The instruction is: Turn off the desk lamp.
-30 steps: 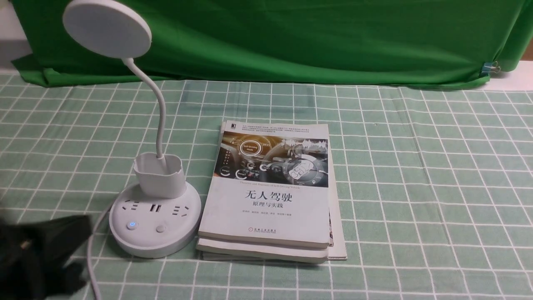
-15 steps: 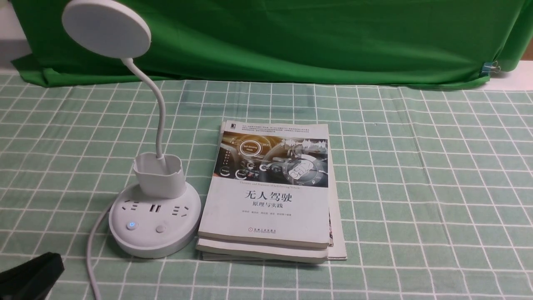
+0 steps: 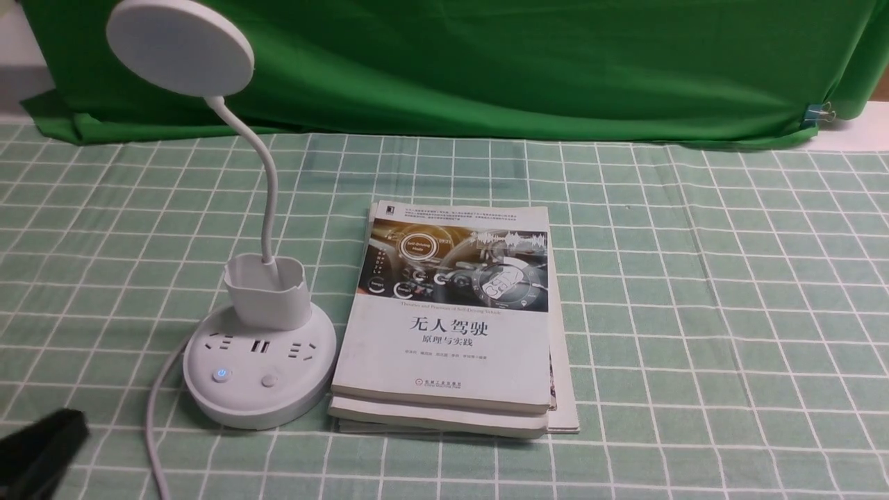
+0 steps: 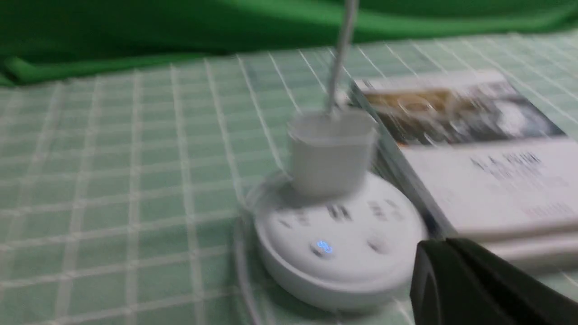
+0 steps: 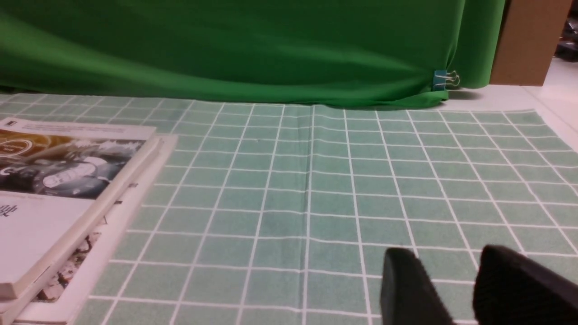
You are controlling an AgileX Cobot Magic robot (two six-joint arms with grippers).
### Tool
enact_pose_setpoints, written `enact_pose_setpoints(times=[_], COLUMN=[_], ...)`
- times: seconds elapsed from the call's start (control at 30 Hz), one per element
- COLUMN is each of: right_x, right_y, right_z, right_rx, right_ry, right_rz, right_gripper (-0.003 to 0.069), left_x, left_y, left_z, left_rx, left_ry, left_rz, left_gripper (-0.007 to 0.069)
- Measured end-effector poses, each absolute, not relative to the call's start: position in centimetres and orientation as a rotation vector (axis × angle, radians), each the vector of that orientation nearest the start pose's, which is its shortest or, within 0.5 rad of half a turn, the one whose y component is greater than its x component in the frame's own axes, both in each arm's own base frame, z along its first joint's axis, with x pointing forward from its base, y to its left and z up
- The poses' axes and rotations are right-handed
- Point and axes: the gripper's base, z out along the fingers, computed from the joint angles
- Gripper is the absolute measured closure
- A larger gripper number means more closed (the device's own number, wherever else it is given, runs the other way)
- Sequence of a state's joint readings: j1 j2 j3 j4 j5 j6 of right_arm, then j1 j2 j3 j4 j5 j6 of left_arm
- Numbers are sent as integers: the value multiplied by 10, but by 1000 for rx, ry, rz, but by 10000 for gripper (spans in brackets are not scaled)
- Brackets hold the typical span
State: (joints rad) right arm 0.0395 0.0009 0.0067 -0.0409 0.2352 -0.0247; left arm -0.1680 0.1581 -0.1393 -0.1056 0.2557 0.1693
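Note:
The white desk lamp stands at the left in the front view, with its disc head point(image 3: 179, 47), bendy neck, cup holder point(image 3: 267, 292) and round base point(image 3: 258, 399). The base's left button point(image 3: 221, 375) glows blue and the right button point(image 3: 269, 380) is unlit. My left gripper point(image 3: 42, 444) is at the bottom left corner, apart from the base. In the blurred left wrist view my left gripper point(image 4: 445, 246) has its fingers pressed together, empty, beside the lamp base point(image 4: 338, 271). My right gripper point(image 5: 447, 266) is open and empty over the cloth, and is out of the front view.
A stack of books point(image 3: 451, 319) lies right of the lamp base, touching it, and shows in the right wrist view point(image 5: 54, 194). The lamp's white cord point(image 3: 154, 417) runs to the front edge. A green backdrop point(image 3: 486, 62) hangs behind the checked cloth point(image 3: 694, 312).
My left gripper has drawn back from beside the lamp base toward the bottom left corner of the front view. The blue button light stays on. The right arm shows no change.

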Motion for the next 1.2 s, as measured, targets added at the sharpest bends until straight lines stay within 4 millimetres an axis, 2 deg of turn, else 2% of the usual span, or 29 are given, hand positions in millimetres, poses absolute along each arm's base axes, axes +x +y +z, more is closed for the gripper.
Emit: enact_pose_setpoints(times=[0.2, 0.23, 0.33, 0.53, 1.2], right_x=[56, 56, 56, 56, 56], right_y=[1, 1, 1, 1, 1], right_z=[190, 190, 190, 190, 190], right_rx=[-83, -83, -83, -83, -83], right_ry=[1724, 1724, 1724, 1724, 1724], right_rz=[-27, -27, -27, -27, -27], right_gripper=[417, 417, 417, 417, 417], left_x=[58, 57, 56, 55, 55], left_y=[-4, -2, -2, -3, -3], left_z=[213, 204, 191, 186, 185], left_rx=[55, 7, -28, -46, -39], left_ry=[1699, 1700, 1722, 1774, 1778], left_rz=[-16, -13, -27, -62, -57], left_gripper=[624, 624, 624, 624, 624])
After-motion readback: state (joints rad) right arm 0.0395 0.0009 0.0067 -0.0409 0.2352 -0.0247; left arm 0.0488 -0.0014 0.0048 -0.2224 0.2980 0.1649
